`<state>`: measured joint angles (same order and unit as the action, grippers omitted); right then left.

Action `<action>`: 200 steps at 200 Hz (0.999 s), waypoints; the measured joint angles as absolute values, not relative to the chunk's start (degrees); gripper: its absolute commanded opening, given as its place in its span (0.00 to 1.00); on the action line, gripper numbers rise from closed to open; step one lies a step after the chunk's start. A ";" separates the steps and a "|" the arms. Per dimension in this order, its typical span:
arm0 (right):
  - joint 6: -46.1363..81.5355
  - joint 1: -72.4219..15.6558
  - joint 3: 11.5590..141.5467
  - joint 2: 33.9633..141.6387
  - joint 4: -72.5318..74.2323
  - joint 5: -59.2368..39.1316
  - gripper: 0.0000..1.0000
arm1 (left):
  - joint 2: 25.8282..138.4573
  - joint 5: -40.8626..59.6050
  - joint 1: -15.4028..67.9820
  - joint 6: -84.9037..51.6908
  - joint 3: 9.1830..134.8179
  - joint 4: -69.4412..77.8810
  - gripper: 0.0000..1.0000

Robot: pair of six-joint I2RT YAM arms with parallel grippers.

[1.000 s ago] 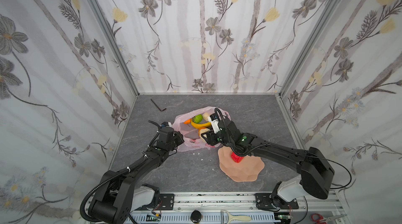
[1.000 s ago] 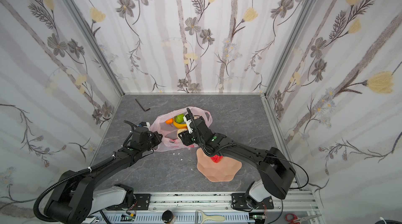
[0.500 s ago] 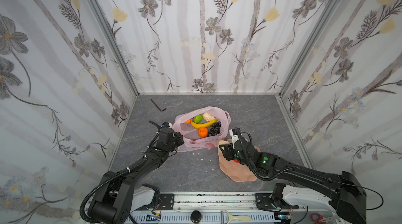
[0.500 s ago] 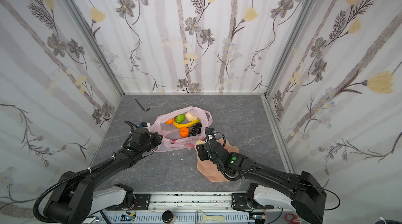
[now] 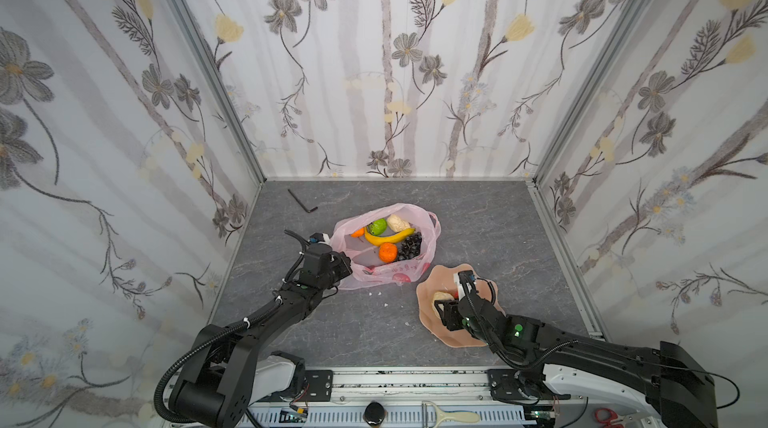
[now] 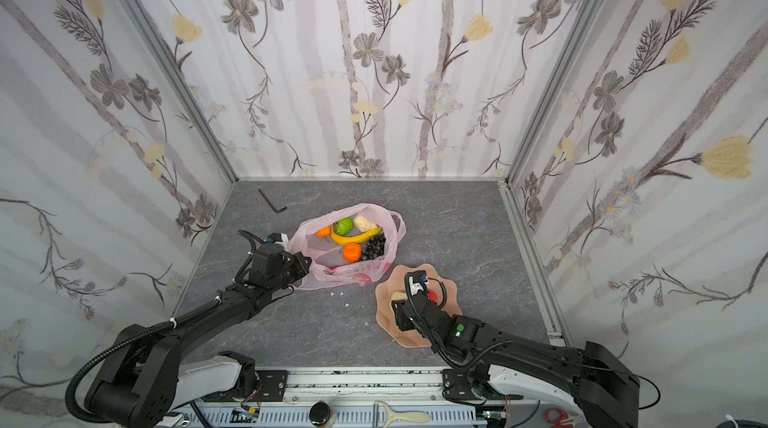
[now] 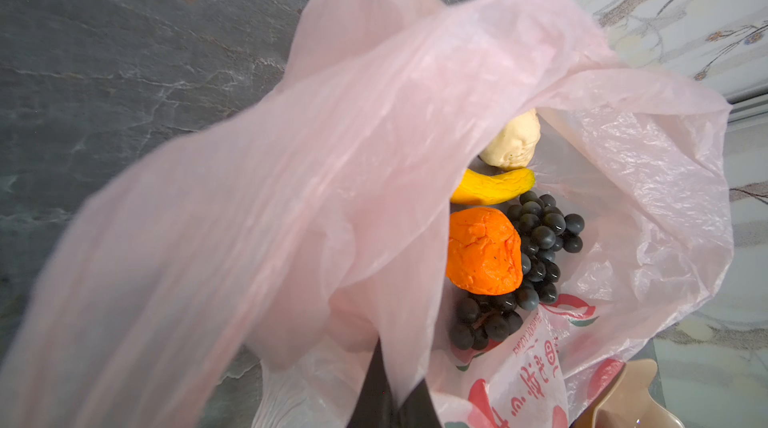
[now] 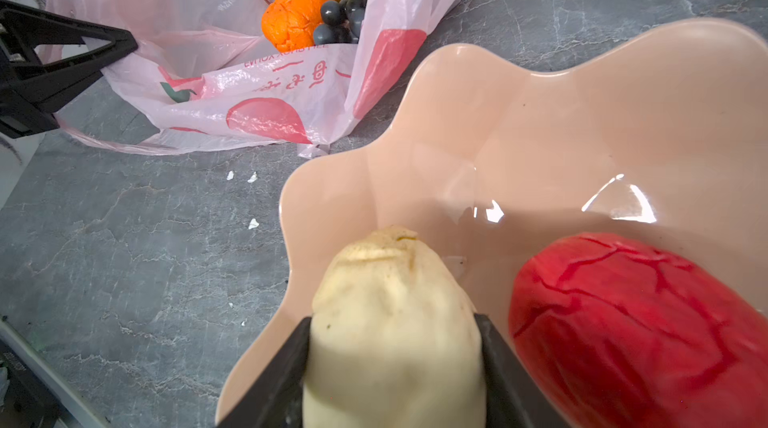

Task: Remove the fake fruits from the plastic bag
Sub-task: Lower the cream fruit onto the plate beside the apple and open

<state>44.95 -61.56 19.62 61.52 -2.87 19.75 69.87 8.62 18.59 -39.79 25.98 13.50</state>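
The enclosure has three walls (image 5: 374,73) papered with a floral print, set around a grey stone-pattern desk (image 5: 478,218).

The plastic bag (image 5: 386,274) lies at desk centre with its mouth open upward. The left tool (image 5: 348,267) is closed on the bag's left near edge and pinches the film.

The peach scalloped dish (image 5: 434,280) stands to the right of the bag and nearer, close beside its near corner. The right tool (image 8: 395,347) is over the left part of the dish and grips a beige ball (image 8: 386,289) between both fingers. Whether the ball touches the dish cannot be determined. A red fruit (image 8: 631,322) lies in the dish just right of that ball.

Inside the bag:
- A banana (image 5: 388,236) lies across the middle.
- A green fruit (image 5: 377,226) and a second beige ball (image 5: 398,222) lie on its far side.
- An orange ball (image 5: 387,252) and a grape bunch (image 5: 410,245) lie on its near side, touching each other.
- A smaller orange (image 5: 357,233) lies at the left.

A hex key (image 5: 302,201) lies far left on the desk, well apart from the bag. White crumbs (image 5: 376,292) lie on the desk just near of the bag.
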 measured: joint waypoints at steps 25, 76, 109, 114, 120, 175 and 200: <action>44.97 -62.92 18.20 61.39 -0.27 21.65 0.45 | 69.71 8.58 18.59 -39.72 25.91 13.74 0.00; 44.91 -63.68 15.22 61.52 2.55 27.11 0.47 | 70.41 8.56 18.59 -39.66 25.36 15.59 0.00; 44.25 -63.68 14.98 64.03 6.00 31.77 0.47 | 71.20 8.51 18.59 -39.88 25.32 16.99 0.00; 43.92 -63.68 14.98 64.73 6.61 32.36 0.47 | 71.29 8.45 18.59 -39.90 25.32 17.08 0.00; 43.83 -63.68 14.98 65.67 7.40 33.04 0.48 | 71.31 8.27 18.59 -39.99 25.34 17.10 0.00; 42.33 -63.68 15.46 72.16 12.14 37.06 0.49 | 70.89 7.55 18.59 -40.16 25.39 17.45 0.00; 42.39 -63.68 13.78 71.48 14.39 39.16 0.50 | 70.72 7.53 18.59 -40.27 25.39 17.74 0.00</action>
<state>42.39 -63.68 13.78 71.48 14.39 39.16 70.72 7.53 18.59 -40.27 25.39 17.74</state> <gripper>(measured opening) 0.531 0.053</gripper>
